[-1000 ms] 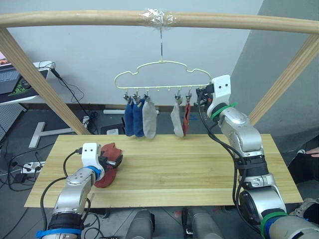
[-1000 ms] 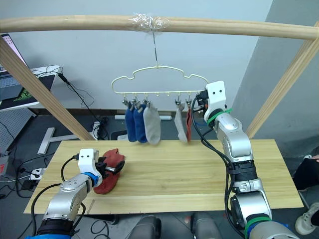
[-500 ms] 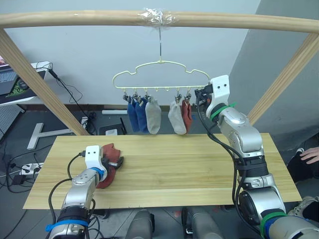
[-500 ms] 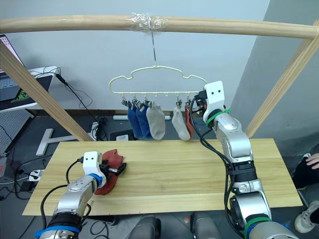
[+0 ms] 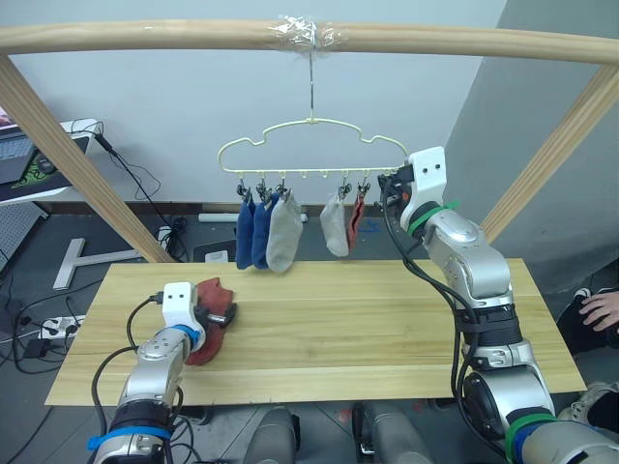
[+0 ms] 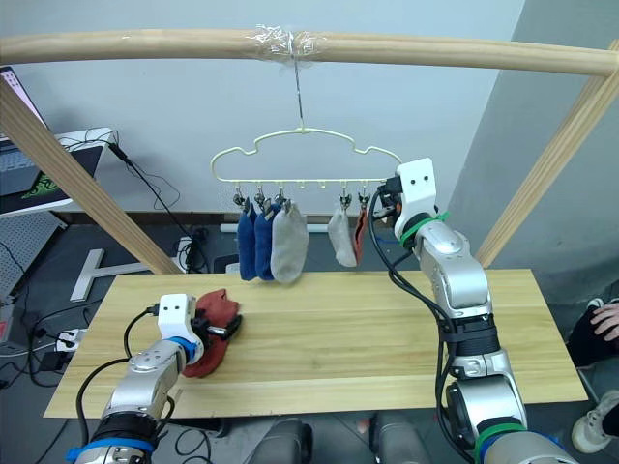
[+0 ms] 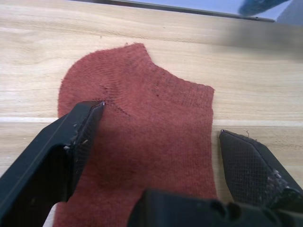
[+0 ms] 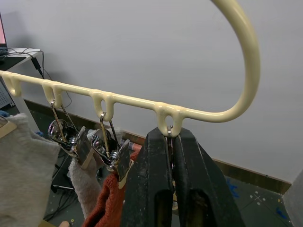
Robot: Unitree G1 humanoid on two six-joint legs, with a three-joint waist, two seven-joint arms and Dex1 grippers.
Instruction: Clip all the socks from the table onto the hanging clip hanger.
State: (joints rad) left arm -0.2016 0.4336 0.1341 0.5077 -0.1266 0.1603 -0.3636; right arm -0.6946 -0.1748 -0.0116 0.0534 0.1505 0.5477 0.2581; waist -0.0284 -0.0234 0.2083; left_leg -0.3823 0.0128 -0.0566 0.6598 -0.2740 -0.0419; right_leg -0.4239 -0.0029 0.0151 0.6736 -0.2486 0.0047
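One rust-red sock (image 7: 142, 118) lies flat at the left of the table (image 5: 387, 329). My left gripper (image 7: 161, 151) is open, with a finger on each side of this sock, low over the wood. The clip hanger (image 5: 311, 121) hangs from the top pole. Two blue socks (image 5: 251, 235) and a grey sock (image 5: 283, 232) are clipped at its left. Another grey sock (image 5: 335, 224) and a rust-red sock (image 5: 355, 220) are clipped right of the middle. My right gripper (image 8: 169, 137) is shut on the end clip at the hanger's right end.
A round wooden pole frame (image 5: 145, 37) spans the table, with slanted legs at both sides. A desk with a laptop (image 5: 19, 155) stands at the far left, with cables on the floor below. A person's hand (image 5: 600, 309) shows at the right edge.
The clipped socks have swung toward the left. My left arm has drawn in a little at the sock; the right gripper stays at the hanger's end.
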